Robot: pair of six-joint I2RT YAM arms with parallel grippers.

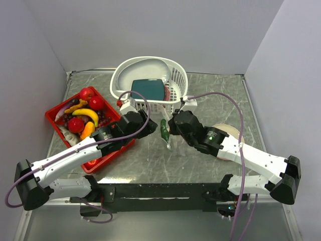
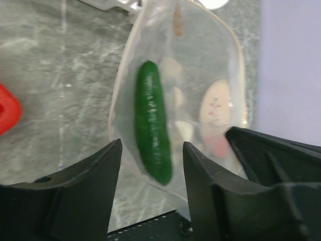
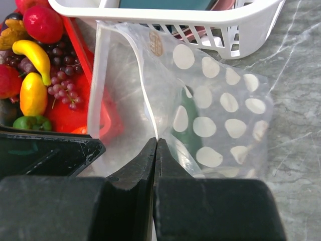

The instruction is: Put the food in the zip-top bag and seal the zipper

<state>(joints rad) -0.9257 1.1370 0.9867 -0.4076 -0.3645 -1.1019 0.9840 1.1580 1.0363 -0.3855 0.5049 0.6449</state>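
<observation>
While the right tool [image 3: 156, 150] clamps the zip-top bag [image 3: 225, 115] above the desk [image 1: 210, 95], cucumber [image 2: 153, 120] inside, the left tool [image 2: 153, 145], jaws apart, should pinch the opposite lip squarely, spreading the mouth.

No legible text, apparently.
</observation>
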